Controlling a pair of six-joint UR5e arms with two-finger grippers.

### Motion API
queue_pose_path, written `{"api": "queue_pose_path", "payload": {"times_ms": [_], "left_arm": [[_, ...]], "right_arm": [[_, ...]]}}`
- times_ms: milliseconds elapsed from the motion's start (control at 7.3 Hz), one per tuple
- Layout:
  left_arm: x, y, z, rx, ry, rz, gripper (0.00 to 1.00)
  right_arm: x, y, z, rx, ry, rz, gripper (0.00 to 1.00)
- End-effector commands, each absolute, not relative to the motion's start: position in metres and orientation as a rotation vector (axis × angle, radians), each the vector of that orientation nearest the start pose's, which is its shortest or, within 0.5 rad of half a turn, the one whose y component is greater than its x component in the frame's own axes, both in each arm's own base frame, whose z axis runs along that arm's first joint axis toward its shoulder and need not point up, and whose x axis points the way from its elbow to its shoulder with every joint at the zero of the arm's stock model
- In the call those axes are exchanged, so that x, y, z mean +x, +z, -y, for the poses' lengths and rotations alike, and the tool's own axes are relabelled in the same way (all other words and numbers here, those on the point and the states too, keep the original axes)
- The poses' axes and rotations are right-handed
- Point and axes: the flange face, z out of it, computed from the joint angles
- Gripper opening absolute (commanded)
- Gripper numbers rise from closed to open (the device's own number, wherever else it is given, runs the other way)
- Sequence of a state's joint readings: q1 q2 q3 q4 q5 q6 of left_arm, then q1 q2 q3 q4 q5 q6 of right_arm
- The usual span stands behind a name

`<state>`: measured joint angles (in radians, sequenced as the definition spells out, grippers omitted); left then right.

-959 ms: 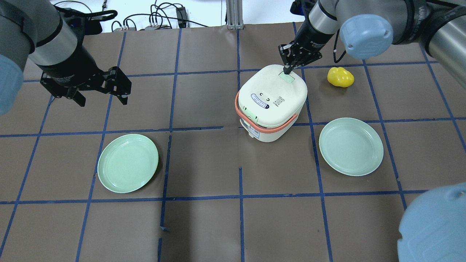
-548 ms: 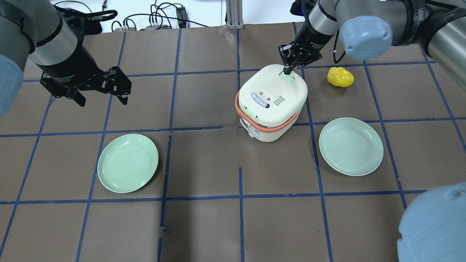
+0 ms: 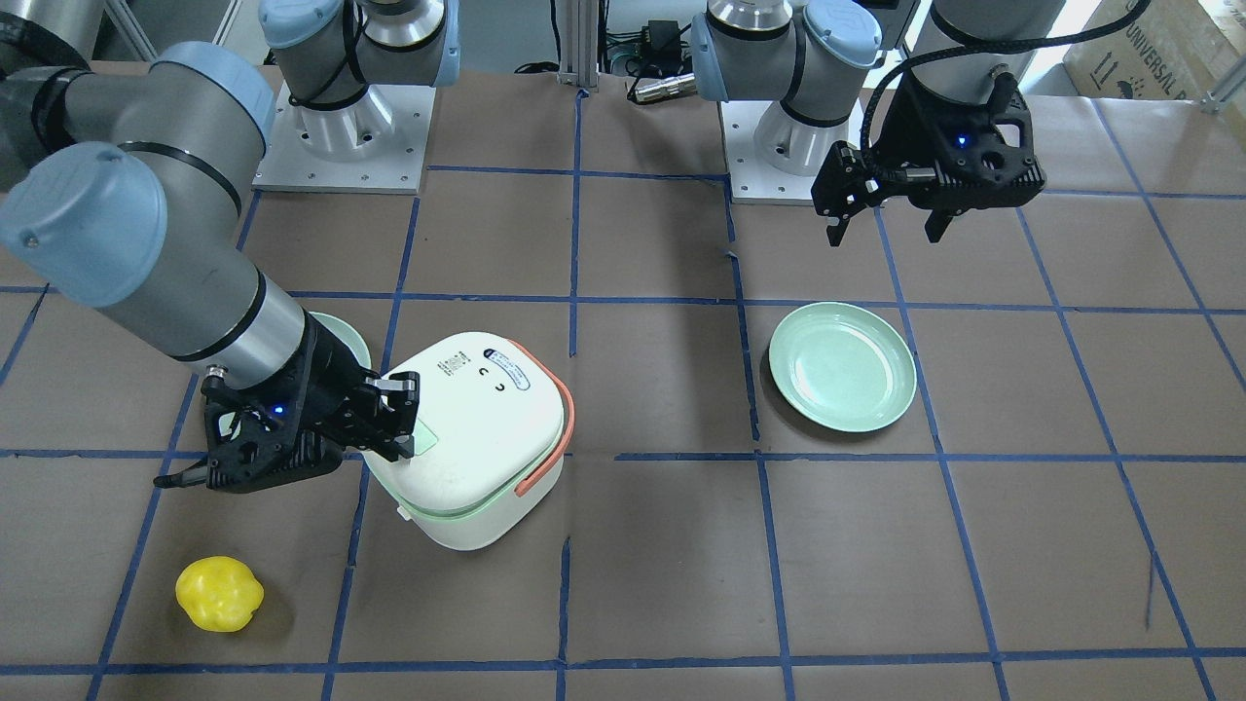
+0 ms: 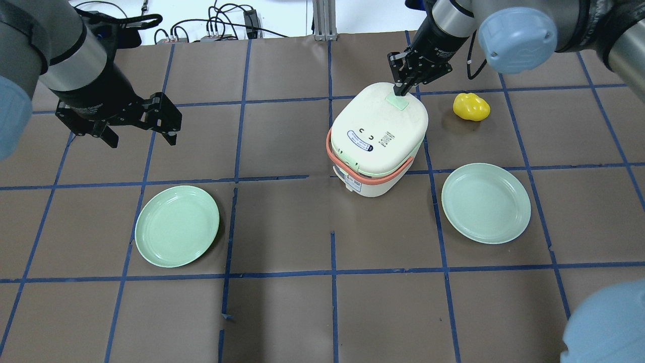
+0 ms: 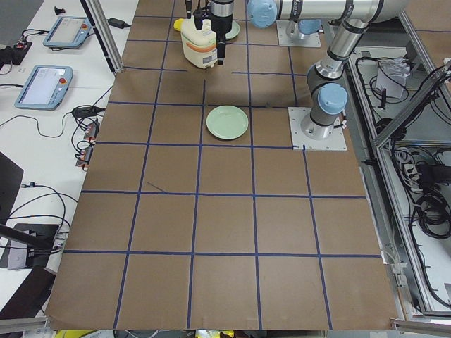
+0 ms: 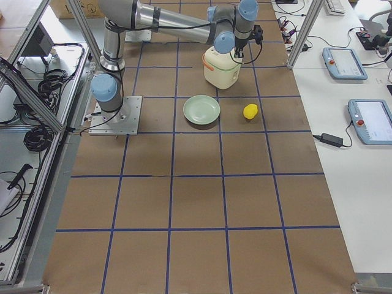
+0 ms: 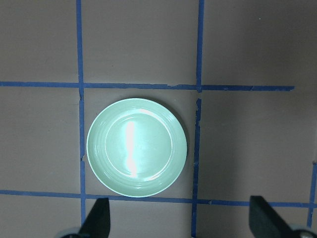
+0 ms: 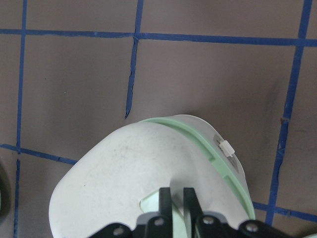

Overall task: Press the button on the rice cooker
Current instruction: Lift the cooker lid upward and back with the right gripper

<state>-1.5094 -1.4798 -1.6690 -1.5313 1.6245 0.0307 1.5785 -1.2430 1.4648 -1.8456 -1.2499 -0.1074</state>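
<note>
Two fingers of the right gripper are slightly apart and hold nothing, their tips at the mint button of the rice cooker. The cooker is a smooth cream rounded square standing mid-table. Its oval label is too small to read. The left gripper is spread wide and empty; its wrist view frames a glossy green plate.

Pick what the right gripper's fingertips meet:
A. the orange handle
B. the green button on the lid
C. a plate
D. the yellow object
B: the right gripper rises, just starting to open, with its tips at the green button of the rice cooker.
</note>
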Motion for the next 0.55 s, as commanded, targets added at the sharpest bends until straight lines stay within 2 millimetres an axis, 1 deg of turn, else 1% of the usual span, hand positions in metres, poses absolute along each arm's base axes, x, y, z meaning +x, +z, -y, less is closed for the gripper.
{"api": "queue_pose_path", "payload": {"times_ms": [0,137,274,411], "left_arm": [[-0.1,0.487,0.464,-0.049,-0.046,-3.086,1.0],[-0.1,0.486,0.463,-0.049,-0.044,-3.086,1.0],[-0.1,0.487,0.464,-0.049,-0.046,-3.086,1.0],[-0.1,0.487,0.464,-0.049,-0.046,-3.086,1.0]], "right_arm": [[0.168,0.409,0.615,-0.183,-0.135,-2.835,0.79],[0.164,0.419,0.61,-0.188,-0.158,-2.871,0.96],[0.159,0.433,0.604,-0.193,-0.184,-2.925,0.99],[0.153,0.452,0.594,-0.194,-0.186,-2.987,1.0]]}}
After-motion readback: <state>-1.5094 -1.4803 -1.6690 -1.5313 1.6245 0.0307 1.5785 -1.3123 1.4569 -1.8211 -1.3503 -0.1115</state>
